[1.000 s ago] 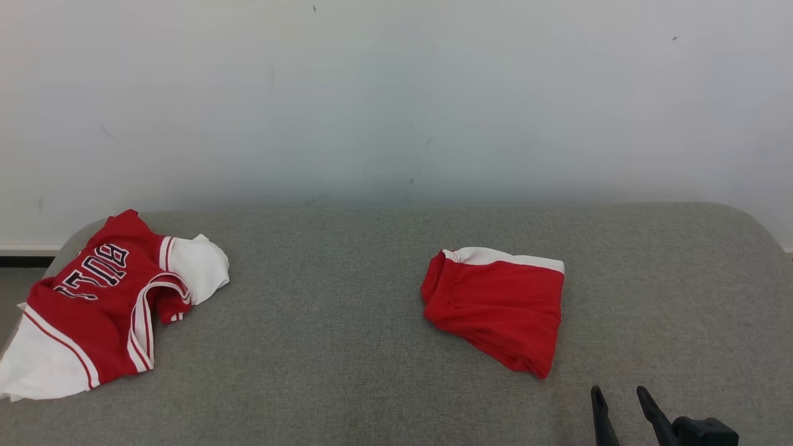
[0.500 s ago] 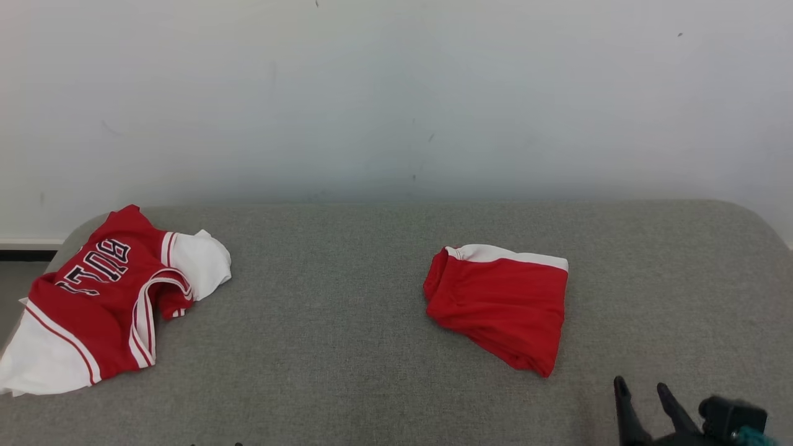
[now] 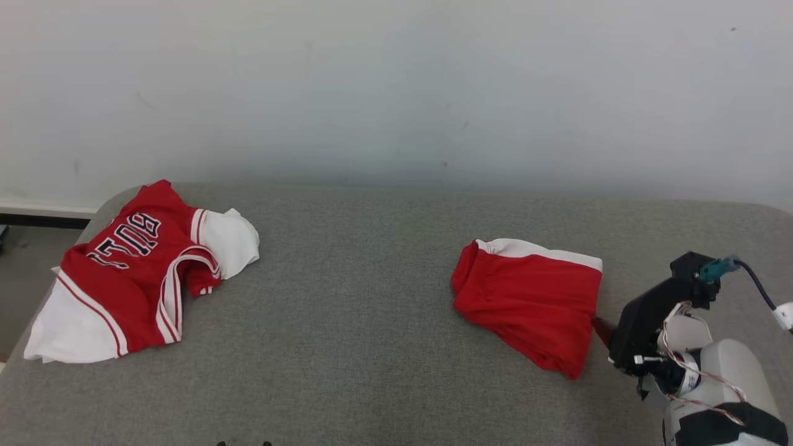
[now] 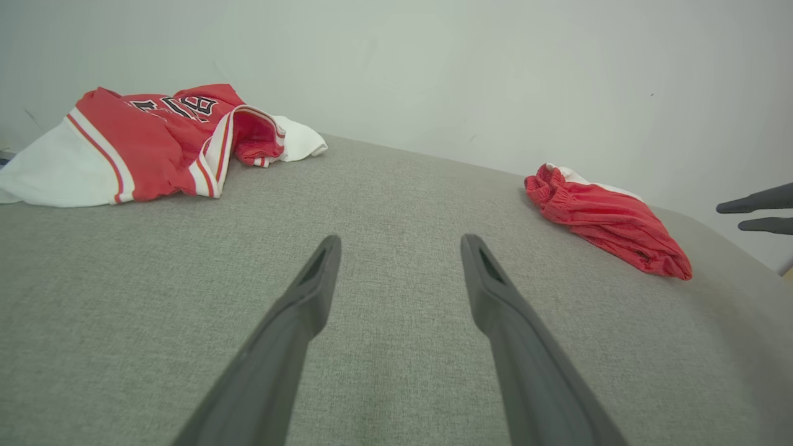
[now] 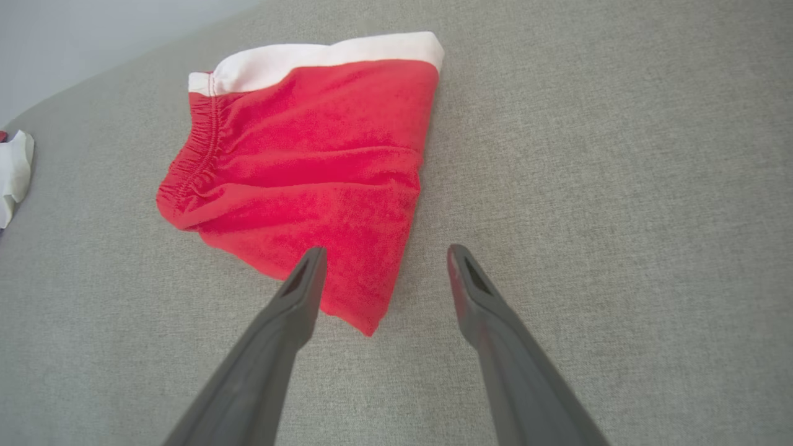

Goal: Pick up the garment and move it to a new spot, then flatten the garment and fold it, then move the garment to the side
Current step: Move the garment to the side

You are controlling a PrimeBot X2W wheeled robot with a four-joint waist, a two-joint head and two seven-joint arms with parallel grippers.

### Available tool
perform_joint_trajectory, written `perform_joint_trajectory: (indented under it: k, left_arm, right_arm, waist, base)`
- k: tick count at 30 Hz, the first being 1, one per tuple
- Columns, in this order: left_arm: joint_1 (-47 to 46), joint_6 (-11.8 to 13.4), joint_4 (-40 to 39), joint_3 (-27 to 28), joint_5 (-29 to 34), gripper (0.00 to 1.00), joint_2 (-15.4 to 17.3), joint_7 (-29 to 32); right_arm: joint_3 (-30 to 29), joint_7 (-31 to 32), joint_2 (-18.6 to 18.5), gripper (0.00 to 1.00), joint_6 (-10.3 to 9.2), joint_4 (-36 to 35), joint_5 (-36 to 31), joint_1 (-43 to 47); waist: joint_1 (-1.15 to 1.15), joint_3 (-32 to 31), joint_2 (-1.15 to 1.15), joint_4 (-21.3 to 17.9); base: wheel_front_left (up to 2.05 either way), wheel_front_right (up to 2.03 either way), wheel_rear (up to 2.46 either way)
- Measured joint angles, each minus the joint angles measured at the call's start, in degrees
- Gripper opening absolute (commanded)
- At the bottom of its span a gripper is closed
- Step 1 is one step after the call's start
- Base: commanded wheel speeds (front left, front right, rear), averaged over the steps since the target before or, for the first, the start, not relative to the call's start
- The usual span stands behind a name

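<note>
Grey woven cushion (image 3: 347, 322) spreads beneath both grippers. Crumpled red-and-white jersey (image 3: 124, 279) lies well ahead and left of the left gripper (image 4: 399, 238), whose fingers stand wide apart, empty. Folded red shorts (image 5: 310, 173) lie just ahead of the right gripper (image 5: 385, 249), equally wide, holding nothing, one fingertip at their near corner.

Lighting's bright, flat and soft all over. Only real shadows are a thin one hugging the near edge of the red shorts (image 3: 526, 303) and a broad soft one under the right arm. The wall (image 3: 396, 93) behind the shorts picks up a faint greenish cast. Wrist views are wide-angle, so the surface (image 4: 396, 204) bows behind the shorts, and the right gripper (image 5: 383, 257) goes slightly soft close to the lens.
</note>
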Motion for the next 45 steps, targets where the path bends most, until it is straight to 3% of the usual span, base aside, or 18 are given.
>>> perform_joint_trajectory:
  k: [10, 18, 27, 28, 30, 31, 40, 45]
  left_arm:
    - [-2.0, -0.4, 0.4, -2.5, -0.3, 1.0, 0.0, 0.0]
    - [-4.0, -0.4, -2.0, -3.1, -0.9, 1.0, 0.0, 0.0]
    - [-5.6, 0.1, -2.4, -4.4, -1.2, 1.0, 0.0, 0.0]
    - [-5.9, 0.1, -2.4, -4.4, -1.3, 1.0, 0.0, 0.0]
    - [-5.9, 0.1, -2.3, -4.6, -1.4, 1.0, 0.0, 0.0]
    - [-6.0, 0.2, -2.2, -4.7, -1.4, 1.0, 0.0, 0.0]
    - [-6.6, 0.5, -2.3, -4.6, -1.4, 1.0, 0.0, 0.0]
    - [-6.9, 0.6, -3.4, -4.5, -1.6, 1.0, 0.0, 0.0]
  right_arm:
    - [-11.8, 2.4, -0.1, 1.0, 0.0, 10.8, -13.7, -10.4]
    - [-20.0, 0.5, 0.0, 1.0, 0.0, 13.8, -23.1, -14.8]
    - [-25.8, -1.0, -0.1, 1.0, 0.0, 17.4, -27.6, -16.9]
    - [-26.3, -1.1, -0.1, 0.67, 0.0, 17.8, -27.9, -17.2]
    - [-27.3, -1.7, -0.2, 0.3, 0.0, 18.8, -28.6, -18.1]
    - [-27.8, -2.2, -0.3, 0.0, 0.0, 19.3, -28.8, -18.3]
    - [-28.7, -5.8, 0.1, 0.0, 0.07, 22.4, -32.7, -20.2]
    - [-23.6, -6.3, 0.0, 0.0, 0.08, 25.2, -33.2, -21.3]
  waist:
    - [-0.01, 2.2, 0.0, 4.8]
    - [0.0, 6.4, 0.0, 7.2]
    - [0.0, 10.1, 0.0, 8.9]
    - [0.0, 10.4, 0.0, 9.1]
    - [-0.01, 10.9, -0.01, 9.3]
    - [-0.01, 11.1, -0.01, 9.4]
    - [-0.01, 11.6, -0.01, 8.1]
    - [-0.01, 12.0, -0.01, 5.8]
  base:
    - [0.0, 0.0, 0.0]
    - [0.0, 0.0, 0.0]
    - [0.0, 0.0, 0.0]
    - [0.0, 0.0, 0.0]
    - [0.0, 0.0, 0.0]
    - [0.0, 0.0, 0.0]
    - [0.0, 0.0, 0.0]
    - [0.0, 0.0, 0.0]
